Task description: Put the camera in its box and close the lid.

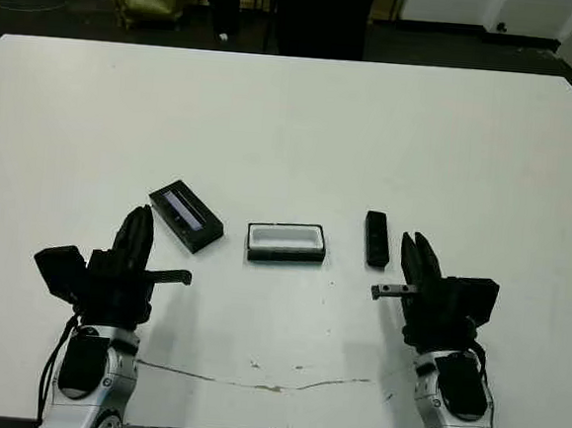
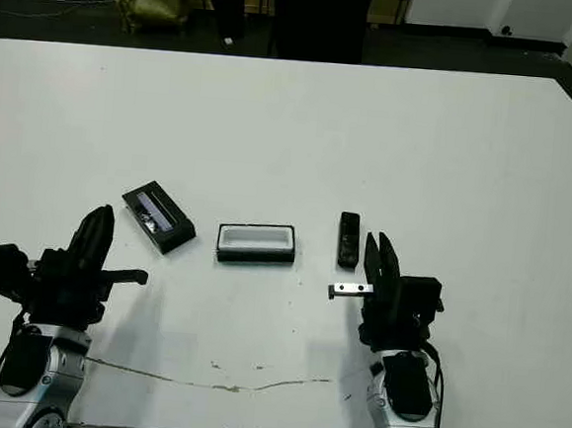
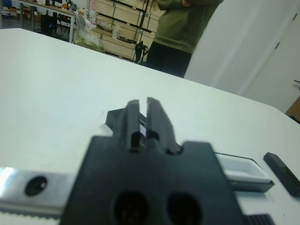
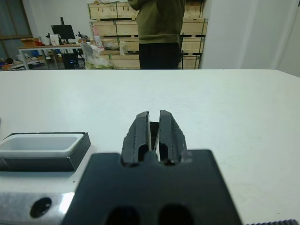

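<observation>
Three things lie in a row on the white table. The lid (image 1: 186, 215), black with a pale stripe, is on the left and turned at an angle. In the middle sits the box (image 1: 286, 242), open, its white lining showing. The camera (image 1: 376, 238), a slim black bar, lies to the right of it. My left gripper (image 1: 138, 216) is shut and holds nothing, just short of the lid's near side. Also shut and holding nothing, my right gripper (image 1: 415, 243) sits close beside the camera's near right. The right wrist view shows the box (image 4: 42, 150) off to one side.
A person in a green top (image 4: 159, 28) stands beyond the far edge of the table. A thin cracked line (image 1: 253, 382) runs across the tabletop near the front edge, between my arms. The dark floor lies past the far edge.
</observation>
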Motion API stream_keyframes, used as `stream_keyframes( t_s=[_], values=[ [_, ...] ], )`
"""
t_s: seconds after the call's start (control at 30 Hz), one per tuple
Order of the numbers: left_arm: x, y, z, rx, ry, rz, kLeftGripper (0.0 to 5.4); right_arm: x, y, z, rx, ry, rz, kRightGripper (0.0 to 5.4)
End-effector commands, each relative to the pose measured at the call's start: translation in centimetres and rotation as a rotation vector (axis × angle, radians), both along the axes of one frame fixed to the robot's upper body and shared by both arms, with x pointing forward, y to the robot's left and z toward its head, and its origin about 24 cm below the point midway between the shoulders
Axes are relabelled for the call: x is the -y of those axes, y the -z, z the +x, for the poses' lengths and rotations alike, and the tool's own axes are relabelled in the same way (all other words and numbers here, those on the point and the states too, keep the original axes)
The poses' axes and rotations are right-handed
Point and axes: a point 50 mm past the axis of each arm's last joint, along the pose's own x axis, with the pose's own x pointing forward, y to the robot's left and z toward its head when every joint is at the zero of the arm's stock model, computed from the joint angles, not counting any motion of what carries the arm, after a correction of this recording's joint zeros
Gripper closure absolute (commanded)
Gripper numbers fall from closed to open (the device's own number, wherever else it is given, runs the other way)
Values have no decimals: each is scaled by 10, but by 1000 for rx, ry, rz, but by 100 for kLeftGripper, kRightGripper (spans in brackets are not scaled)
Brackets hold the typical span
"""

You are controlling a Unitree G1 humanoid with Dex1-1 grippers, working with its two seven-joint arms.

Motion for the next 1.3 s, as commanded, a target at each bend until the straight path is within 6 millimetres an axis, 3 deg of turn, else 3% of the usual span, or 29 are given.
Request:
stream_keyframes(
  t_s=[0.03, 0.47, 0.83, 0.97, 1.3],
  values=[
    [0, 4, -2, -36, -4, -5, 536, 3, 5, 0, -14, -3, -1, 540],
    [2, 5, -5, -37, 4, 9, 536, 0, 0, -1, -7, -5, -3, 540],
    [6, 8, -5, -50, 9, 14, 536, -14, -27, 5, -78, 83, -48, 540],
    [7, 8, -6, -53, 11, 1, 540, -21, -30, 9, -112, 70, -78, 482],
    [8, 9, -6, -61, 13, 1, 540, -35, -29, 22, -184, 110, -141, 257]
  ],
)
